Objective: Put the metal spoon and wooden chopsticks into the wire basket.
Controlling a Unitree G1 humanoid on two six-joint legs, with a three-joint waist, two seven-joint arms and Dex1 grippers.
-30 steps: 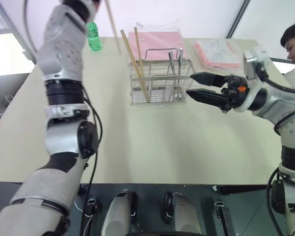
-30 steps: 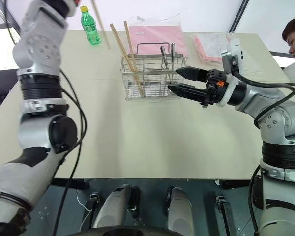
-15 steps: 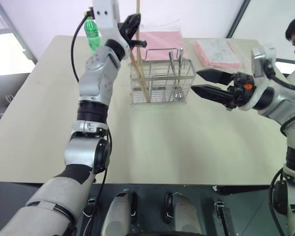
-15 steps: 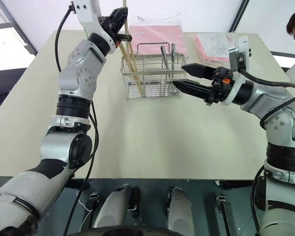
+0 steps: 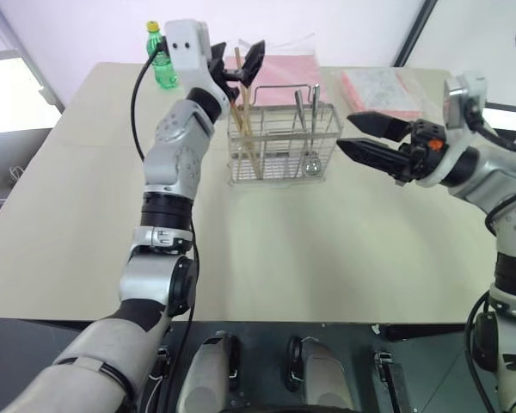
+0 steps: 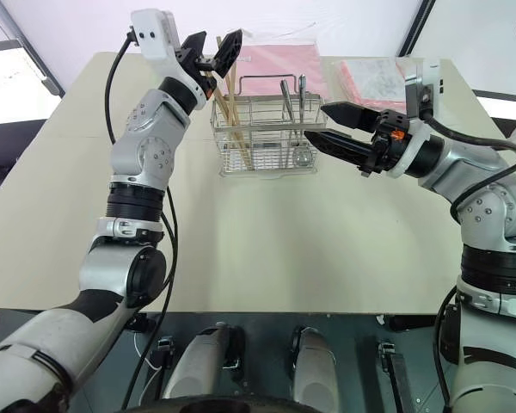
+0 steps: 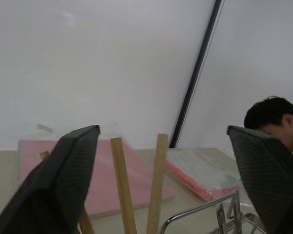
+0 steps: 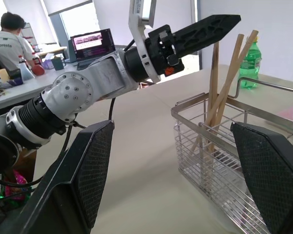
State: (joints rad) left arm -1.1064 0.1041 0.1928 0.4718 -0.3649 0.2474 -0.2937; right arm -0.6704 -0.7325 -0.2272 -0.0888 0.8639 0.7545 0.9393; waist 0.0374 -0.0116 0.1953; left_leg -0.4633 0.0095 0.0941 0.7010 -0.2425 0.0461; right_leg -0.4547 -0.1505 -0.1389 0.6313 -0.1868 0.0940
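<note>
A: What has just changed at the upper left of the frame?

B: The left gripper [image 5: 241, 62] has come down over the small rectangular silver wire-grid basket [image 5: 281, 146] and has let go. A moment earlier its two black fingers were pressed on a long pale-tan wooden chopstick; now they stand spread wide, one on each side of the stick tops, and hold nothing.

A: And where are the wooden chopsticks [image 5: 243, 112] now?

B: They stand inside the basket, in its left part, leaning a little and crossing each other. Their tops rise above the rim, between the open fingers (the left wrist view shows two of these tops [image 7: 156, 185] in the gap, touching neither finger as far as I can tell).

A: Going to the middle, what about the spoon?

B: The slim shiny metal spoon [image 5: 313, 129] is also in the basket, in its right part, with the small oval bowl down near the bottom grid and the thin handle up.

A: And at the right of the frame?

B: The right gripper [image 5: 363, 138] hovers just beside the right end of the basket, its fingers spread apart, empty.

A: So what does it mean for the task?

B: I judge that the task is nearly finished: both kinds of utensil are inside. The left arm should only lift away carefully, without knocking the sticks.
</note>
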